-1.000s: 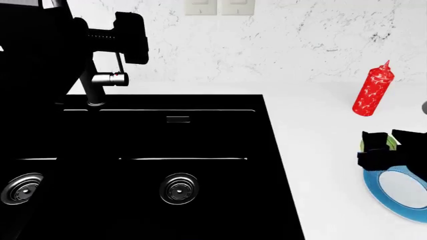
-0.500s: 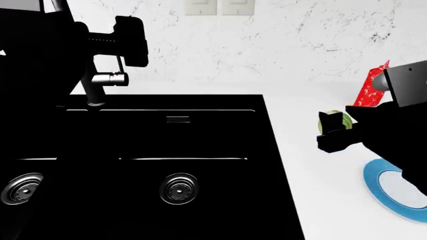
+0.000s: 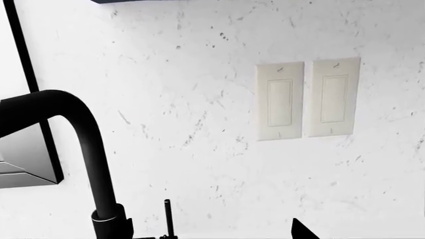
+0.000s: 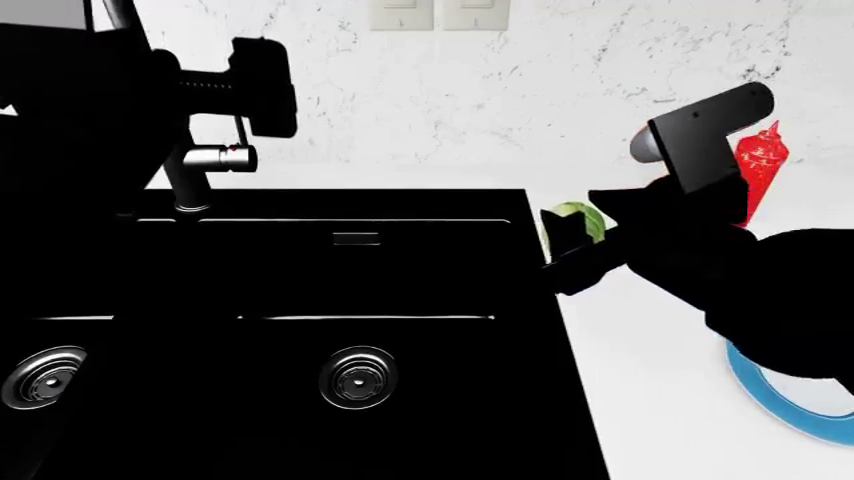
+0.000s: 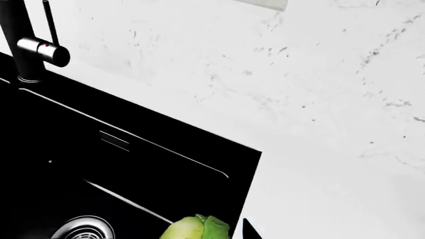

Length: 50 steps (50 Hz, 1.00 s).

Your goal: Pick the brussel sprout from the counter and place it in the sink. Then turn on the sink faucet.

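While clamped between right fingers (image 4: pixel 567 262), brussel sprout (image 4: pixel 571 220) overhangs sink (image 4: pixel 400 300) edge.

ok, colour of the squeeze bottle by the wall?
Red with pale flecks; squeeze bottle shows best in the head view.

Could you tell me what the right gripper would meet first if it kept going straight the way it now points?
Probably the sink. The right gripper, its jaws shut on the brussel sprout, points left across the basin's right edge; its wrist view shows the black basin, white counter and wall. Beyond stands the sink faucet, though depth is unclear.
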Motion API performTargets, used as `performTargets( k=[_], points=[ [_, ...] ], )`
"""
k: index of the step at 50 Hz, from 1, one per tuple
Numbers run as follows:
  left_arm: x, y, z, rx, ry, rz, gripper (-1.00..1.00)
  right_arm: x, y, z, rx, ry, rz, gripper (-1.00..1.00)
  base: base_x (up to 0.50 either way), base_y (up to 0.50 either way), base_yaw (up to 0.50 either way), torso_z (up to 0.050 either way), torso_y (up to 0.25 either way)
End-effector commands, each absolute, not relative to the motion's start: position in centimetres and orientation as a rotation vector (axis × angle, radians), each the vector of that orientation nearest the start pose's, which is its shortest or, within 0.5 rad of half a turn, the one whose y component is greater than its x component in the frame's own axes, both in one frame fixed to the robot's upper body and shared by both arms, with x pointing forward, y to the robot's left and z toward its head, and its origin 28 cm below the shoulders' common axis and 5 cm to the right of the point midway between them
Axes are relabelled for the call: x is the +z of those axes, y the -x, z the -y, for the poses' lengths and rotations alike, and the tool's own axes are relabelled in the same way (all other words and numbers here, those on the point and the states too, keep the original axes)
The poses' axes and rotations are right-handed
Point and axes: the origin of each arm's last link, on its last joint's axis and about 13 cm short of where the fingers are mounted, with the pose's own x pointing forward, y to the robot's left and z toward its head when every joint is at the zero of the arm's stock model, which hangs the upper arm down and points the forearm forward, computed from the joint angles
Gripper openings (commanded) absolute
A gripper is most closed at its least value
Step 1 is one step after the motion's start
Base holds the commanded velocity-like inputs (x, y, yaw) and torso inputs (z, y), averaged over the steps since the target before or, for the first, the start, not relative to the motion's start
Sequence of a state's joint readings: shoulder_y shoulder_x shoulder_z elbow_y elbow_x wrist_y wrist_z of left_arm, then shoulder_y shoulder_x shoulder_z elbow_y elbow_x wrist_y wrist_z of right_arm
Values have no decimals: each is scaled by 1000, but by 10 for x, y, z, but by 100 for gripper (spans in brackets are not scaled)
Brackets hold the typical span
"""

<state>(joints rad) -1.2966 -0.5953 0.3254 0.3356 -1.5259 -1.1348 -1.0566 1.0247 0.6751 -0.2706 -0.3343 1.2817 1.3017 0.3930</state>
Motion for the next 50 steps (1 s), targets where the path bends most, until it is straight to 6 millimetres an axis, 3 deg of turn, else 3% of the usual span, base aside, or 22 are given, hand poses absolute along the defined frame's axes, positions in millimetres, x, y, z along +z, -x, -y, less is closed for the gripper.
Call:
performTargets(
  k=[1, 20, 41, 50],
  points=[
    [331, -254, -222, -15, -66, 57, 100, 266, -273, 130, 465, 224, -240, -100, 0, 0, 0, 0, 0],
    [331, -254, -221, -20, -64, 57, 100, 262, -293, 92, 618, 248, -227, -100, 0, 0, 0, 0, 0],
    [327, -254, -218, -25, -68, 51, 100, 238, -305, 57, 761, 254, -274, -100, 0, 0, 0, 0, 0],
    [325, -256, -219, -25, -67, 45, 100, 237, -307, 52, 782, 253, -276, -100, 0, 0, 0, 0, 0]
  ],
)
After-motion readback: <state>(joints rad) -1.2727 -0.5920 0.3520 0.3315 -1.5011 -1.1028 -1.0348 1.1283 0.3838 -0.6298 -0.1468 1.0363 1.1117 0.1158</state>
